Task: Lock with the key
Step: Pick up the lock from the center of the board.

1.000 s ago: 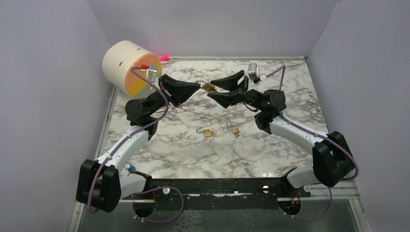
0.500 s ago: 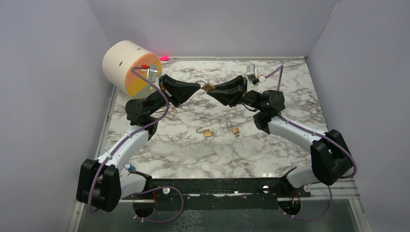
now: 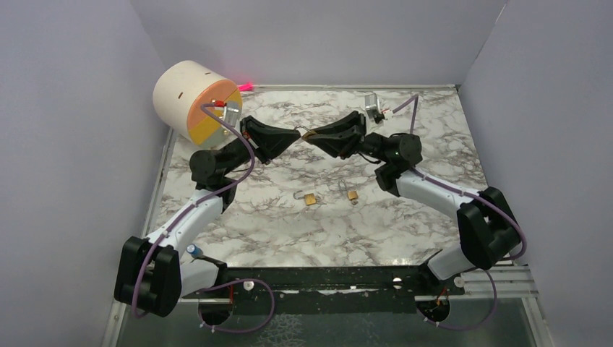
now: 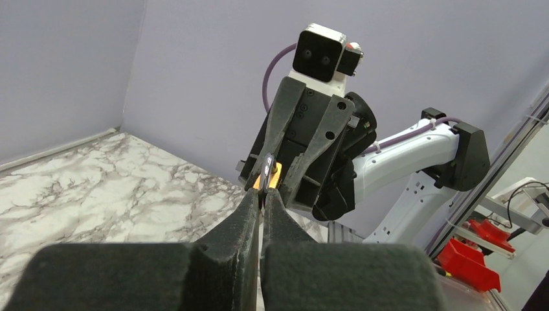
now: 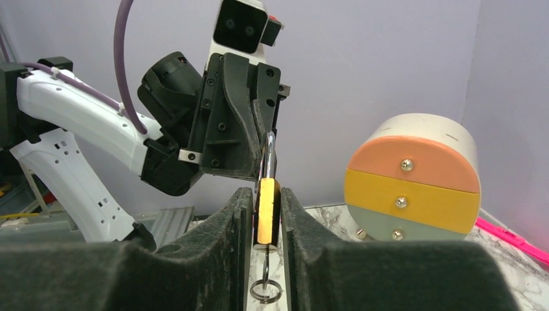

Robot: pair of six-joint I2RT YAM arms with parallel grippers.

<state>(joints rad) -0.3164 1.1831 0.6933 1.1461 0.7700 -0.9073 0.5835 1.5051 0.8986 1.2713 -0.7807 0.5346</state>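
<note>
A brass padlock (image 5: 267, 210) hangs in the air between both grippers, over the back middle of the marble table (image 3: 289, 224). My right gripper (image 5: 267, 194) is closing on its brass body; a key with a ring (image 5: 265, 288) sticks out of the bottom. My left gripper (image 4: 262, 197) is shut on the silver shackle (image 5: 270, 155), which also shows in the left wrist view (image 4: 267, 165). In the top view the two grippers meet tip to tip, left (image 3: 296, 134) and right (image 3: 314, 136), with the padlock (image 3: 306, 134) between them.
Two more small brass padlocks (image 3: 309, 199) (image 3: 352, 194) lie on the table nearer the front. A cream cylinder with an orange, yellow and grey face (image 3: 194, 97) stands at the back left. Grey walls enclose the table.
My right gripper was open beside the padlock; it is now closing on the brass body. The left gripper has kept its hold and barely moved.
</note>
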